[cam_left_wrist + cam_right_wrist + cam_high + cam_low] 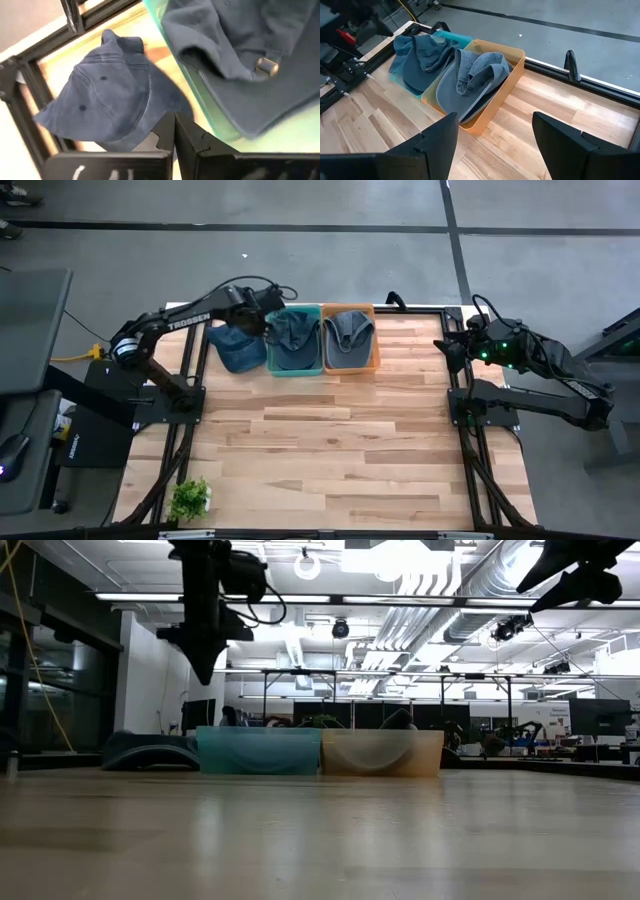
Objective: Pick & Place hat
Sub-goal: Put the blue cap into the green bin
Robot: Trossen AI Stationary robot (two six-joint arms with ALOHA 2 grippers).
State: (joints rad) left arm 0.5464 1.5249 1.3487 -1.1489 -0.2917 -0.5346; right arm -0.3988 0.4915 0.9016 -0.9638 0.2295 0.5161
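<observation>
The left gripper [175, 131] is clenched, holding nothing; the loose hat [102, 95] lies just under it; the right gripper [495, 132], released, waits far off.

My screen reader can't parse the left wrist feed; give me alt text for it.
A blue cap lies on the wooden table beside a teal bin holding another blue cap. The left gripper, shut and empty, hangs above the loose cap's edge near the bin wall.
</observation>
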